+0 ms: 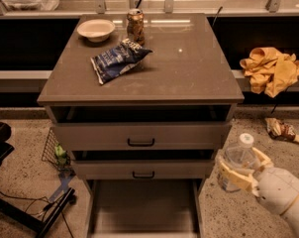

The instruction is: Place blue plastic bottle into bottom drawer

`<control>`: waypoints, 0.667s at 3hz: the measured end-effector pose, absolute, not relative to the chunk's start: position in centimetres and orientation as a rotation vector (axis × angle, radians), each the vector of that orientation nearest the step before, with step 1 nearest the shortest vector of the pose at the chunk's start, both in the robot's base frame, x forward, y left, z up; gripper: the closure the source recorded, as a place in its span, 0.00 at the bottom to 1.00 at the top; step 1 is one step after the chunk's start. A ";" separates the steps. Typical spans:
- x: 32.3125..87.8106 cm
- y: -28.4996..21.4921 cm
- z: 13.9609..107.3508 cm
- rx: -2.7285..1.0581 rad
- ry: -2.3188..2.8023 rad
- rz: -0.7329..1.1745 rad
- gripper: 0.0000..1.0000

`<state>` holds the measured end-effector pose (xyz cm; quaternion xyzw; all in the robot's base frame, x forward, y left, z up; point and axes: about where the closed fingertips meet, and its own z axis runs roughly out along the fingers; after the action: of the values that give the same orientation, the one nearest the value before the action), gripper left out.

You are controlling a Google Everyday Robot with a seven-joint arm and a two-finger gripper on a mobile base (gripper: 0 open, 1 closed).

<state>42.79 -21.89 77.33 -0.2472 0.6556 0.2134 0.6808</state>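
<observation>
My gripper (241, 168) is at the lower right, beside the cabinet's right side, shut on the blue plastic bottle (234, 162). The bottle is clear with a white cap and stands about upright between the cream fingers (237, 176). The bottom drawer (142, 207) is pulled out at the bottom centre, its flat grey floor bare. The bottle is to the right of the drawer, outside its right wall and above floor level.
On the cabinet top (189, 68) lie a blue-and-white snack bag (118, 59), a brown can (135, 27) and a white bowl (95, 29). Two upper drawers with black handles (140, 143) are slightly open. A yellow cloth (271, 69) hangs at right; a wrapper (281, 130) lies on the floor.
</observation>
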 end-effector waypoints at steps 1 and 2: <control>42.5 -17.2 76.5 -0.633 1.352 0.528 1.00; 41.6 -10.2 73.5 -0.787 1.121 0.606 1.00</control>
<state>41.60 -10.22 73.47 -0.3577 0.5095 0.2754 0.7326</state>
